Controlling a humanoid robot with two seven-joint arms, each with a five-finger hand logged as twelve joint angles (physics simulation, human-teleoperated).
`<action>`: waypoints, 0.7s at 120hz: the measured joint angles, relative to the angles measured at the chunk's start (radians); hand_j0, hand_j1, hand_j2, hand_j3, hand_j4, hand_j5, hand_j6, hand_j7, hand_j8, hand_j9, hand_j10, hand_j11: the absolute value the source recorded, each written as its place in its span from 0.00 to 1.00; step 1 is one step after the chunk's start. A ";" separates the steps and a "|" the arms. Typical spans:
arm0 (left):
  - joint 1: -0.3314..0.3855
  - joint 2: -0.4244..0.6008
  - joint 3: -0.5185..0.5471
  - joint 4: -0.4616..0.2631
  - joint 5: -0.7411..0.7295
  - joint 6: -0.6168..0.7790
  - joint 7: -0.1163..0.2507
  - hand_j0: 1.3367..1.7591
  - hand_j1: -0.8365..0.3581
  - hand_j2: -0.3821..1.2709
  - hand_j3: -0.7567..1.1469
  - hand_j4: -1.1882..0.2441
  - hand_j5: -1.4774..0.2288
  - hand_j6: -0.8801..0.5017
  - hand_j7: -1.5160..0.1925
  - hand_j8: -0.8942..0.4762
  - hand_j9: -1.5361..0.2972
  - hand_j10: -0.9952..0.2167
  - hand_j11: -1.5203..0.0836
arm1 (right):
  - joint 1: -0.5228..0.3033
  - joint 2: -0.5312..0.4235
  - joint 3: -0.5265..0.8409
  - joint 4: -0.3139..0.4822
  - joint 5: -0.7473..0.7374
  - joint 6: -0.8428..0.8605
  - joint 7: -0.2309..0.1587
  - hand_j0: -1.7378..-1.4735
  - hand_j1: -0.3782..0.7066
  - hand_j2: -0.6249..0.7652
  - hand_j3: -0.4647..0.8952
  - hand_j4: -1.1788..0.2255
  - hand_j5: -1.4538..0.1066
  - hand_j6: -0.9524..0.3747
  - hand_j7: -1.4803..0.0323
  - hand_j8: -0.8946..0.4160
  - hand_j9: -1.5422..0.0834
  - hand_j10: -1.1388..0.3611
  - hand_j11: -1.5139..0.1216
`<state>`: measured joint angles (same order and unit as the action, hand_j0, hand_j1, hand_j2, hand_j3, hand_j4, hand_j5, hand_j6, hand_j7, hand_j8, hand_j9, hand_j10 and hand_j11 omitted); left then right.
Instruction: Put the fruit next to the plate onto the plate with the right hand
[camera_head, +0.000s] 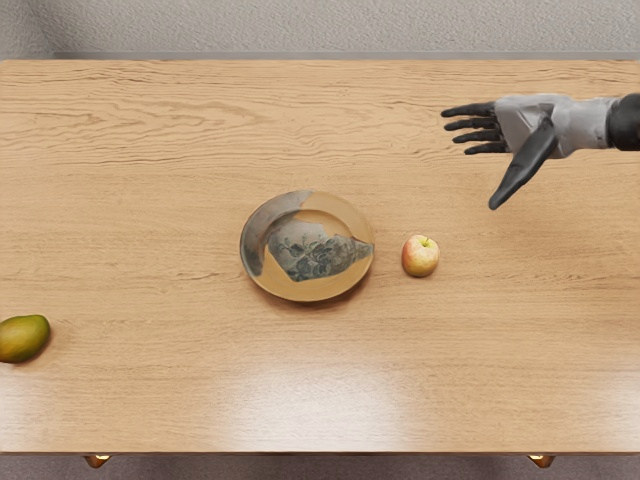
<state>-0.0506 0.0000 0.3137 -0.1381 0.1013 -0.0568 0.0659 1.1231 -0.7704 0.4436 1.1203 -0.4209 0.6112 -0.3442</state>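
A small red-yellow apple (420, 256) rests on the table just right of the plate (262, 226), a tan dish with a grey-blue pattern in the table's middle. Nothing lies on the plate. My right hand (492, 150) hovers up and to the right of the apple, well apart from it. Its dark fingers are spread out toward the left and its thumb points down-left; it holds nothing. The left arm is out of view.
A green-yellow mango (22, 337) lies at the table's left edge, far from the plate. The wooden table (150, 150) fills the view; its front edge runs along the bottom.
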 joint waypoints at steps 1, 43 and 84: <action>0.000 0.000 0.000 0.000 0.000 0.000 0.000 0.76 0.75 0.26 0.40 0.66 0.68 0.46 0.70 0.47 0.66 0.62 0.75 | -0.001 -0.005 0.000 0.017 -0.014 0.000 0.001 0.30 0.07 0.44 0.34 0.81 0.90 0.69 0.95 0.66 0.92 0.74 0.90; 0.000 0.000 0.000 0.000 0.000 0.000 0.000 0.76 0.75 0.26 0.40 0.66 0.68 0.46 0.70 0.47 0.66 0.62 0.75 | -0.088 -0.073 -0.050 0.427 -0.353 -0.353 0.009 0.30 0.07 0.45 0.34 0.81 0.90 0.69 0.95 0.65 0.92 0.73 0.90; 0.000 0.000 0.000 0.000 0.000 0.000 0.000 0.76 0.75 0.26 0.40 0.66 0.68 0.46 0.70 0.47 0.66 0.62 0.75 | -0.131 -0.006 -0.165 0.498 -0.471 -0.627 -0.036 0.30 0.09 0.44 0.34 0.79 0.88 0.67 0.93 0.63 0.90 0.72 0.88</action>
<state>-0.0506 0.0000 0.3138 -0.1380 0.1013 -0.0568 0.0659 0.9923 -0.7763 0.2783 1.6186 -0.8917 -0.0155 -0.3798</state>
